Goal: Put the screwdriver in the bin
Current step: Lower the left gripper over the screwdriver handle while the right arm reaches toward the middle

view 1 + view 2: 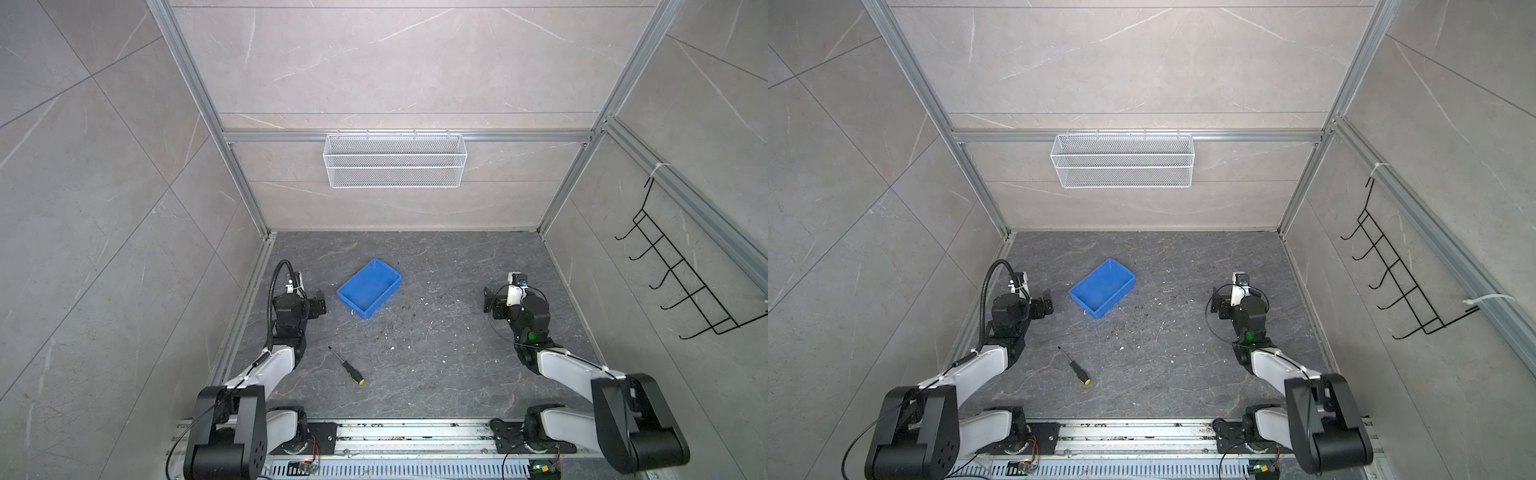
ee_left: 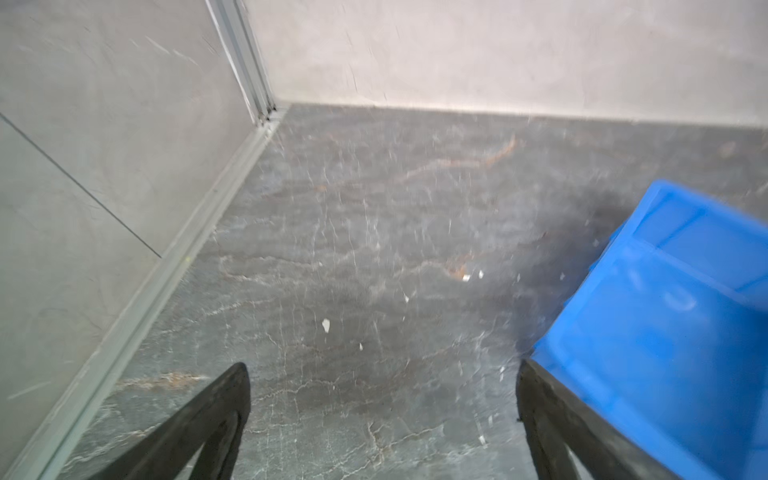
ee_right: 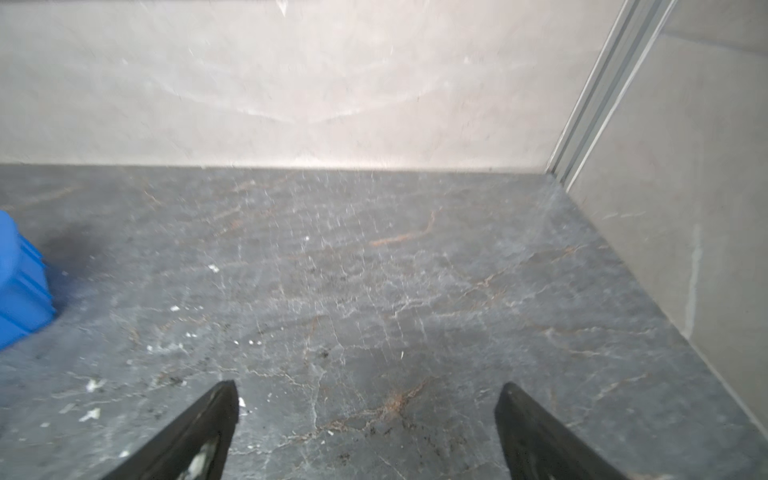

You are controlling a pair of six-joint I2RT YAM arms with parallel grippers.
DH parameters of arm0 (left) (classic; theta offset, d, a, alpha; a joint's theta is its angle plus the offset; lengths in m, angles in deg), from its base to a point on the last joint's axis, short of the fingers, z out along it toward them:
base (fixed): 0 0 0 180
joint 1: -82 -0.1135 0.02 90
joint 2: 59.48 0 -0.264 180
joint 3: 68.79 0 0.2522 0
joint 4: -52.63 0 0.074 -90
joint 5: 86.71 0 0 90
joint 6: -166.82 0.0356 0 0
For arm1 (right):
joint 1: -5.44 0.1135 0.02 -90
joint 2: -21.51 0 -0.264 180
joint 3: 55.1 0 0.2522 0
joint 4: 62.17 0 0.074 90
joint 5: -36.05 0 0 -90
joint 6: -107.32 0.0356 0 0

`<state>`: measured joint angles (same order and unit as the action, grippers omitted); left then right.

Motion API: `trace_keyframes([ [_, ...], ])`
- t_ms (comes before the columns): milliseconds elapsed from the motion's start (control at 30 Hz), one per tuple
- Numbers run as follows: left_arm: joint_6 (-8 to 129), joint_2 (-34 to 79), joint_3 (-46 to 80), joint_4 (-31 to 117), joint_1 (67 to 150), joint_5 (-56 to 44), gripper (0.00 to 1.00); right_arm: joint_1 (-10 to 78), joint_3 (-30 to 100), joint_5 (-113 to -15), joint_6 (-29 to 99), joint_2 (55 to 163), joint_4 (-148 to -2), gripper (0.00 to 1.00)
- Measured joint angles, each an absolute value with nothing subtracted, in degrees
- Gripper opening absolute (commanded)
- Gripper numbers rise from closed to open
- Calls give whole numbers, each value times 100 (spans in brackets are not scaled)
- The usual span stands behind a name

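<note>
While the screwdriver (image 1: 346, 365) lies untouched on the dark tabletop (image 1: 436, 353), apart from the blue bin (image 1: 368, 286), the pick-up is judged not yet begun. The left gripper (image 2: 382, 374) and the right gripper (image 3: 368, 390) are seen with jaws apart and empty. Next, the left gripper would need to be brought over the handle and lowered.

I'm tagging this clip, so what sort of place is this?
Most likely a robot test cell, not a home: bare panel walls on an aluminium frame, two robot arms mounted on a base rail, and a white wire basket hung from the frame.
</note>
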<state>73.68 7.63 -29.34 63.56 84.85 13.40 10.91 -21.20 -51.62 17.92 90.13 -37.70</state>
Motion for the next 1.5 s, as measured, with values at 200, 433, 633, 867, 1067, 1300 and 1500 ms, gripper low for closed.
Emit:
trace_keyframes([
  [200,6820,249,-2335,4955,9149,1716,100,1094,-1825,-5766,1787,7979,-5210,99],
  [433,5843,37,-1642,3224,10083,2400,100,1413,-938,-6638,1414,7641,-6950,99],
  [633,4601,-107,-1133,1618,10509,2571,100,2031,39,-7285,747,7689,-8314,99],
  [867,3279,-149,-895,153,10813,2313,100,3032,837,-7709,135,8172,-9258,99],
  [1067,2206,-206,-895,-815,10837,1635,100,3743,1250,-8010,-25,8801,-9531,99],
  [1300,1353,-35,-921,-1372,10979,652,100,4547,1838,-8395,-392,9603,-9741,99],
  [1500,1012,367,-1212,-1318,11003,68,98,4884,2142,-8596,-722,9877,-10025,99],
])
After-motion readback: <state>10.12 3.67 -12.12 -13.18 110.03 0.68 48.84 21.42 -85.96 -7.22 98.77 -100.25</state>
